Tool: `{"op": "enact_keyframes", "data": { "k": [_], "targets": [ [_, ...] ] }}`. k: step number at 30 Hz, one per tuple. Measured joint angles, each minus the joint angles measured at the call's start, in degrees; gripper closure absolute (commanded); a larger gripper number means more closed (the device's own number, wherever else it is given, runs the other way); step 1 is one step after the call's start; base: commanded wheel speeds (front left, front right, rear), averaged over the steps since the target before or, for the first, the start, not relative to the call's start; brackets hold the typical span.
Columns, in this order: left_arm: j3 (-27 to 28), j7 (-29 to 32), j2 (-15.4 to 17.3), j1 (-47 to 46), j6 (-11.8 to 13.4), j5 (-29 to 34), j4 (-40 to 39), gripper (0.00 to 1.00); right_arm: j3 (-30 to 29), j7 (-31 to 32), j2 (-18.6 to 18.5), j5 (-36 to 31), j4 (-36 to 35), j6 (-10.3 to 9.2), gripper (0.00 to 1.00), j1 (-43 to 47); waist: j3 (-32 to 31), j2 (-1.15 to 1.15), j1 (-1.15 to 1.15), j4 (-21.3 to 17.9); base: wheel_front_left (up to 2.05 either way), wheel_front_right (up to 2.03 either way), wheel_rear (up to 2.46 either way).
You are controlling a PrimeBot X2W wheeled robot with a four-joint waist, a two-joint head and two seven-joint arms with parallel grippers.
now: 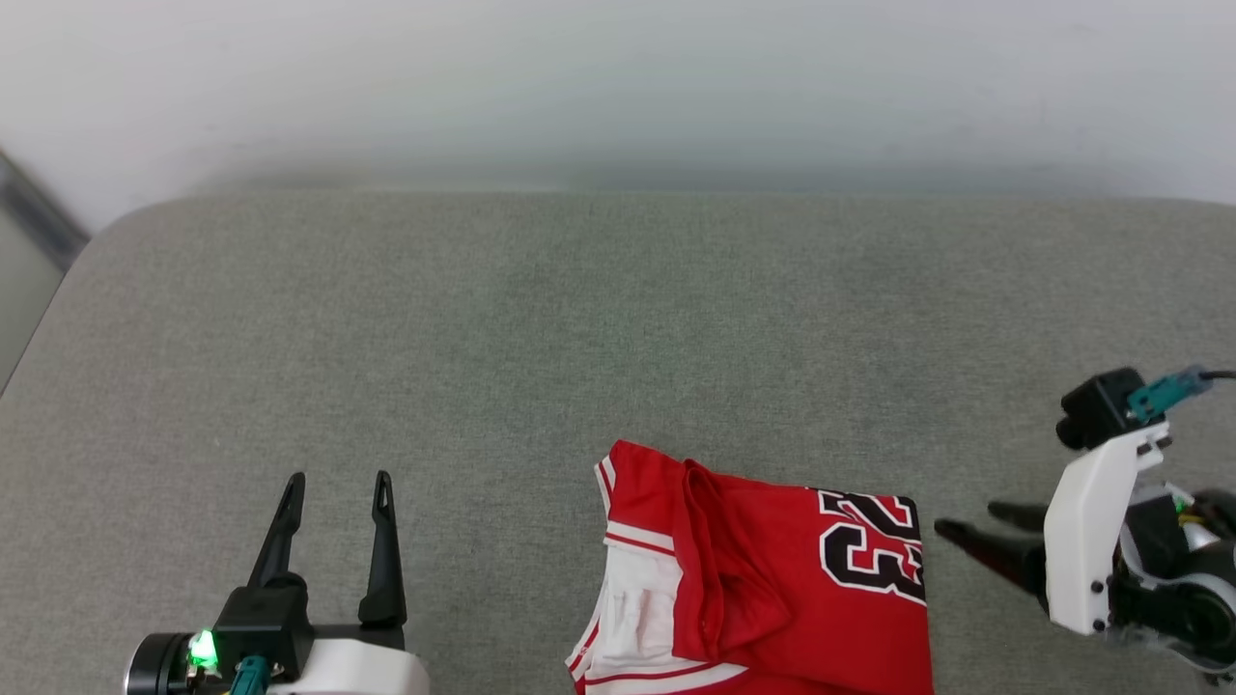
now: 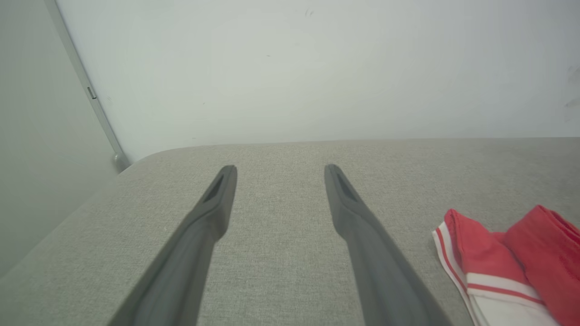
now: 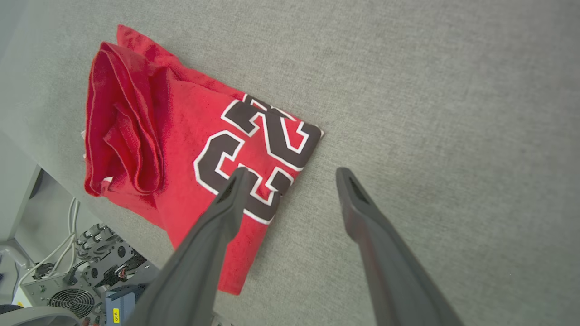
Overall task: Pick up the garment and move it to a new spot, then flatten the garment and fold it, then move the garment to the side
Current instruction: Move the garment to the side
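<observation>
The garment (image 1: 772,589), a red jersey with white striped trim and a black-white 23, lies loosely folded over and rumpled at the near edge of the grey padded table (image 1: 541,319). It also shows in the right wrist view (image 3: 181,149) and partly in the left wrist view (image 2: 503,267). My right gripper (image 1: 970,521) hangs just right of the garment, fingers pointing left toward it, open and empty. In its own view (image 3: 290,172) one finger overlaps the number. My left gripper (image 1: 336,481) rests at the lower left, well clear of the garment, open and empty, as in its own view (image 2: 276,168).
A pale wall (image 1: 618,87) stands behind the table. The table's rounded far-left corner (image 1: 126,222) meets a grey strip. Below the table's near edge, electronics with cables and a fan (image 3: 72,290) show in the right wrist view.
</observation>
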Motion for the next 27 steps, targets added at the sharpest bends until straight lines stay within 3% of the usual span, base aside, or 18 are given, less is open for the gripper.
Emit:
{"op": "enact_keyframes", "data": {
  "k": [9,20,21,22,27],
  "targets": [
    [-0.5,0.0,-0.1,-2.7,-0.1,0.0,-0.4,0.0,1.5,2.2,2.9,5.8,3.8,0.0,0.0,3.0,3.9,0.0,0.0,1.4,0.0,0.0,0.0],
    [-1.0,0.0,-0.2,-6.0,-1.0,0.5,-0.1,0.0,7.6,-2.4,5.2,6.1,8.0,0.04,0.0,1.8,8.0,0.0,0.0,3.7,0.0,0.0,0.0],
    [-1.1,0.0,-0.2,-6.0,-1.0,0.5,0.0,0.0,8.2,-3.1,5.0,6.0,8.3,0.07,0.67,1.6,8.2,0.0,0.0,3.9,0.0,0.0,0.0],
    [-1.0,0.0,-0.2,-6.0,-1.0,0.5,0.1,0.0,8.7,-3.9,4.7,6.0,8.5,0.07,1.0,1.3,8.2,0.0,0.0,4.1,0.0,0.0,0.0],
    [-0.8,0.0,-0.3,-5.8,-0.7,0.5,0.6,0.0,12.4,-8.2,3.8,5.6,8.0,0.03,1.0,-0.5,7.0,0.0,0.0,4.2,0.0,0.0,0.0]
  ]
}}
